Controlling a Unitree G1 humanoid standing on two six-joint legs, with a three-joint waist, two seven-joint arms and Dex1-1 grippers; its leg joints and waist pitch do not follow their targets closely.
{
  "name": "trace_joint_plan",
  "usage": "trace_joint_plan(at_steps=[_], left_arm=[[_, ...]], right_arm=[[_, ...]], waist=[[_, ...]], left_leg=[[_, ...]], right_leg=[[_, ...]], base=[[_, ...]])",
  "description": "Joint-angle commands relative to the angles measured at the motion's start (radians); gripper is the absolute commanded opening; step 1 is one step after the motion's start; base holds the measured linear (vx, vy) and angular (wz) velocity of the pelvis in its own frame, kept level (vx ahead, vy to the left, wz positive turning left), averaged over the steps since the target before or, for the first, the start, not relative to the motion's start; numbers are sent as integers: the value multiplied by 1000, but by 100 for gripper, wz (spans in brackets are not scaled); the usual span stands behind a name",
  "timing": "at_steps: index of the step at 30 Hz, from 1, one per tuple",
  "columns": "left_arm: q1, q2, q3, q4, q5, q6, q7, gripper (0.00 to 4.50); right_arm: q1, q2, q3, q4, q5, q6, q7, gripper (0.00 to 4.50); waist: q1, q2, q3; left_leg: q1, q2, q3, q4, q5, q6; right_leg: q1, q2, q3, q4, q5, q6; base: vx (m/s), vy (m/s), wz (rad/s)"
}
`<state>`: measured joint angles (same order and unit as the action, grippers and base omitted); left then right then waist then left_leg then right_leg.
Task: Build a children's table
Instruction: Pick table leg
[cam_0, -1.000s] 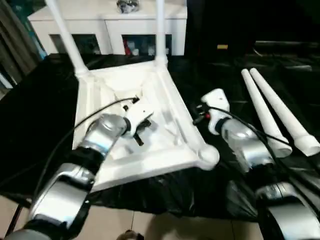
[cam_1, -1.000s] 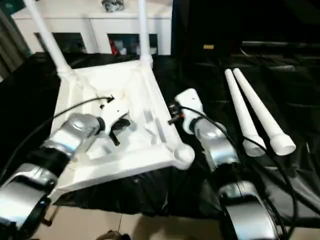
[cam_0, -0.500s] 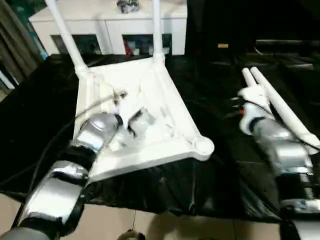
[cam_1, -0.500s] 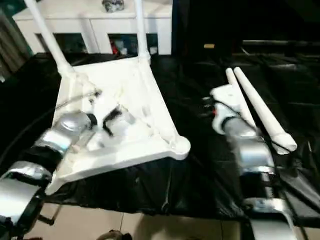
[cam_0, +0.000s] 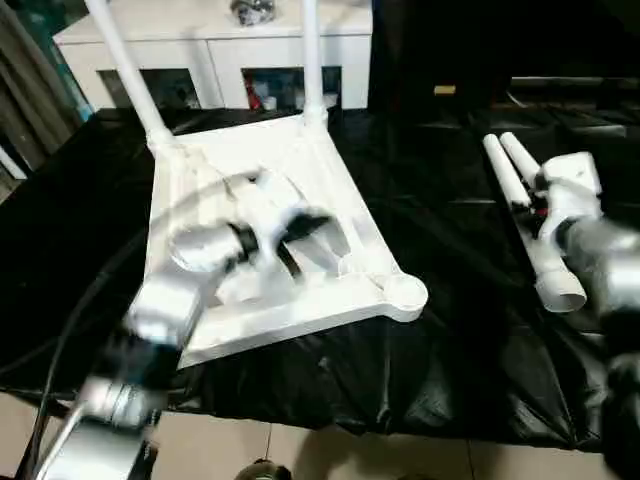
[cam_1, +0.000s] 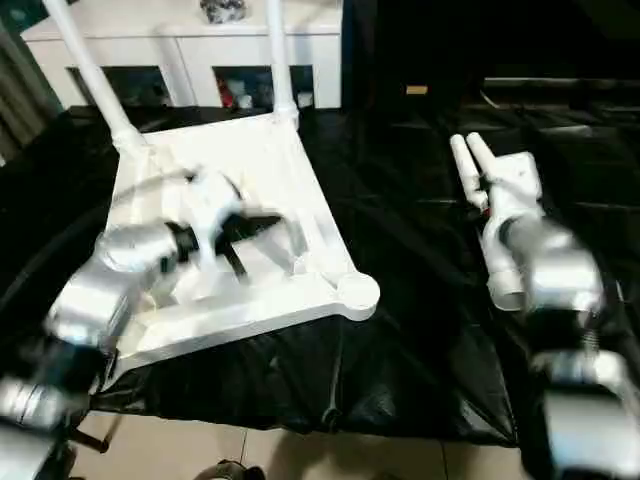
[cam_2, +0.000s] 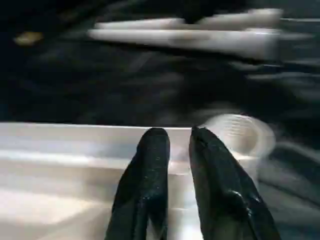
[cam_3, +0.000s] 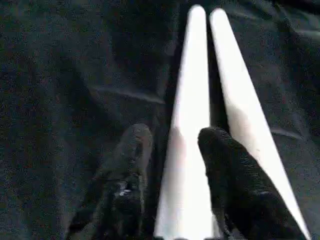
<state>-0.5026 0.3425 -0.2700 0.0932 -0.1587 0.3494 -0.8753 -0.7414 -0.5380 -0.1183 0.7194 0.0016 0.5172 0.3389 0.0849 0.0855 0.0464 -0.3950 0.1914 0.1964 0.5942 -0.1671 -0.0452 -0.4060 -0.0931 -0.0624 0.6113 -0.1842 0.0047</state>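
- The children's table is half built: its tabletop (cam_0: 270, 240) lies underside up on the black cloth (cam_0: 440, 330), with two legs (cam_0: 311, 60) standing in the sockets on the side nearest the white cabinet (cam_0: 215, 45). Two loose legs (cam_3: 200, 100) lie side by side on the cloth, well apart from the tabletop on its right.
- We see our right gripper (cam_3: 172, 145) straddling one of the loose legs, one finger on each side and a gap showing, so we judge it open and not yet clamped. Because the second loose leg lies touching or just beside the first, one finger may wedge between them or catch both, and the pair could roll apart when we close.
- The legs taper and look smooth. If we clamp at a slant, we think the leg could squirt out or swing once raised, since most of its length would hang beyond the fingers.
- Our left gripper (cam_2: 172, 150) hovers over the tabletop's ribbed underside, near the empty corner socket (cam_0: 403, 293), its fingers close together with only a narrow slit and nothing between them.
- That left arm looks to be in motion. If it pushes on the rim, we risk sliding the tabletop on the slack cloth and shifting the socket from where we mean to bring the leg.
- The standing legs could tip or work loose if the tabletop is jolted.
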Motion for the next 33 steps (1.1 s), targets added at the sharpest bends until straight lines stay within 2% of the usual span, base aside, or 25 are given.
trace_joint_plan(at_steps=[1,3,4,6,8,9,11,14,15,18,19,20,21,28,29,30,31,33], left_arm=[[6,21,-4,-39,-5,34,-19,124],[24,31,-3,-107,-16,95,-18,128],[24,31,-3,-107,-16,95,-18,128],[30,47,-6,-154,-34,134,-28,155],[34,58,-11,-180,-43,156,-35,162],[36,62,-14,-189,-44,163,-35,175],[32,63,-20,-192,-35,166,-32,195],[21,58,-26,-193,-20,174,-27,201],[19,59,-29,-205,-25,187,-28,225],[10,68,-33,-236,-44,221,-33,225],[8,71,-33,-239,-47,224,-36,234],[7,78,-35,-247,-50,231,-43,234],[6,84,-37,-256,-53,237,-50,239],[8,104,-36,-304,-71,285,-68,239],[6,106,-35,-307,-73,290,-68,239],[5,108,-35,-308,-74,293,-67,239],[2,112,-33,-303,-70,292,-65,239],[3,114,-29,-301,-66,289,-59,239]], right_arm=[[-23,-5,10,41,-12,-12,7,215],[-73,-15,3,137,-9,-14,3,222],[-73,-15,3,137,-9,-14,3,222],[-109,-21,6,211,-12,-19,6,246],[-128,-26,14,256,-17,-28,17,257],[-138,-26,15,280,-17,-30,33,275],[-165,-29,20,340,-27,-4,39,292],[-202,-34,20,419,-29,41,51,299],[-215,-36,16,446,-25,52,53,299],[-247,-42,7,505,-16,86,65,299],[-253,-42,5,515,-15,92,67,282],[-261,-45,3,529,-16,96,65,282],[-267,-47,1,541,-18,97,65,272],[-286,-60,-3,587,-20,91,69,217],[-288,-61,-5,590,-20,91,69,206],[-289,-63,-6,593,-19,91,69,194],[-289,-66,-10,597,-16,91,69,191],[-287,-67,-16,599,-11,89,67,186]], waist=[[-1,-26,-68],[-1,-27,-69],[-3,-28,-69],[0,-25,-67],[-1,-18,-70],[-2,-20,-68],[-4,-15,-70],[-2,-18,-70],[-1,-17,-71],[-1,-21,-70],[0,-20,-69],[0,-24,-69],[1,-22,-68],[5,-25,-67],[5,-28,-66],[5,-27,-67],[7,-32,-67],[7,-29,-67]], left_leg=[[21,25,-11,-53,-187,33],[22,25,-12,-53,-181,31],[21,25,-12,-53,-180,30],[22,24,-11,-52,-186,30],[23,25,-12,-52,-188,25],[21,23,-11,-50,-195,25],[22,22,-11,-49,-194,27],[21,22,-10,-47,-190,30],[21,23,-10,-47,-192,29],[21,24,-11,-48,-205,26],[21,23,-10,-47,-205,27],[19,23,-10,-48,-204,28],[18,24,-11,-47,-200,30],[18,24,-11,-47,-207,25],[19,24,-10,-47,-215,23],[19,24,-11,-47,-215,22],[17,23,-10,-46,-208,25],[17,23,-11,-46,-201,25]], right_leg=[[47,-44,30,-74,-238,-226],[48,-43,29,-71,-228,-228],[48,-42,29,-71,-224,-232],[46,-40,28,-72,-227,-233],[46,-39,27,-67,-210,-242],[47,-36,26,-68,-195,-247],[47,-35,25,-66,-182,-252],[49,-35,25,-64,-167,-259],[50,-36,25,-63,-166,-264],[50,-37,24,-63,-178,-268],[49,-37,24,-64,-179,-270],[50,-37,24,-64,-180,-269],[49,-38,24,-63,-184,-266],[46,-39,24,-63,-208,-263],[46,-39,24,-64,-219,-261],[47,-39,24,-63,-221,-260],[47,-40,25,-63,-222,-257],[46,-40,25,-63,-225,-252]], base=[[0,0,0],[0,0,0],[0,0,0],[0,0,0],[0,0,0],[0,0,0],[0,0,0],[0,0,0],[0,0,0],[0,0,0],[0,0,0],[0,0,0],[0,0,0],[0,0,0],[0,0,0],[0,0,0],[0,0,0],[0,0,0]])
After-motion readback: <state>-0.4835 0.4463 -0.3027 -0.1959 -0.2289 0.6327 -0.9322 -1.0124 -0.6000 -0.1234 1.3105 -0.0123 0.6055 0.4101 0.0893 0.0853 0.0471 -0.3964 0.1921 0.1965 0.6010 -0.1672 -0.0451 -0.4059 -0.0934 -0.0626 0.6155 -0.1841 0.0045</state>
